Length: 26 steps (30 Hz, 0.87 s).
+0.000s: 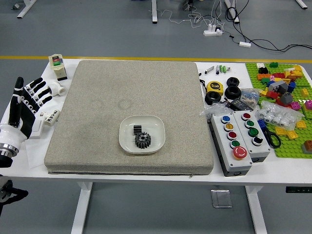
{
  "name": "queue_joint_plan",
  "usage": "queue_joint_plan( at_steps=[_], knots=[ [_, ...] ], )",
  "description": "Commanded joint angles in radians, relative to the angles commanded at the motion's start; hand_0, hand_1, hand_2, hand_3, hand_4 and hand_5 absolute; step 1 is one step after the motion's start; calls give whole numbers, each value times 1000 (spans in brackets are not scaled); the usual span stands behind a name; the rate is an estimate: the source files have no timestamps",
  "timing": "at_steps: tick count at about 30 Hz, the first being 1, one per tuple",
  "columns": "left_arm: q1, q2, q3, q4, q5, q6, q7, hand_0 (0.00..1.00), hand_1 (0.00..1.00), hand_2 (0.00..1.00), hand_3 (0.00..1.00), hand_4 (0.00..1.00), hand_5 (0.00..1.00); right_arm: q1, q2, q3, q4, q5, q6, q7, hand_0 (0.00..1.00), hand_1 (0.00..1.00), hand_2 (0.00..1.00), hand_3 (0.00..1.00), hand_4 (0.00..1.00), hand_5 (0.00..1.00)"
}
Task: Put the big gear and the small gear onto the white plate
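Observation:
My left hand (pixel 33 100) is at the table's left edge, left of the grey mat, its fingers spread and holding nothing. The white plate (pixel 126 143) rests on the mat's front half, well to the right of that hand. Inside the plate lie both gears: the big gear (pixel 143 140), dark and round with its teeth showing, and the small gear (pixel 137 129), a dark ribbed piece just behind it. Whether the two gears touch, I cannot tell.
A grey mat (pixel 92 107) covers the table's middle. On the left stand a small box (pixel 57 67) and white fittings (pixel 52 117). To the right are button boxes (pixel 232 139), a yellow tape measure (pixel 215 87), black rings, plastic bags and a green baseplate (pixel 292 148) with bricks.

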Motion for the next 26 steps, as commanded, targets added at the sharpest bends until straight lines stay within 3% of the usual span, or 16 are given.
queue_joint_plan(
  at_steps=[26],
  knots=[
    [-1,4,-1,-2,2,-1,6,804,876,925,861,998,998,1,0,3,1,-1,0,0,766,806,836,779,941,793]
  ],
)
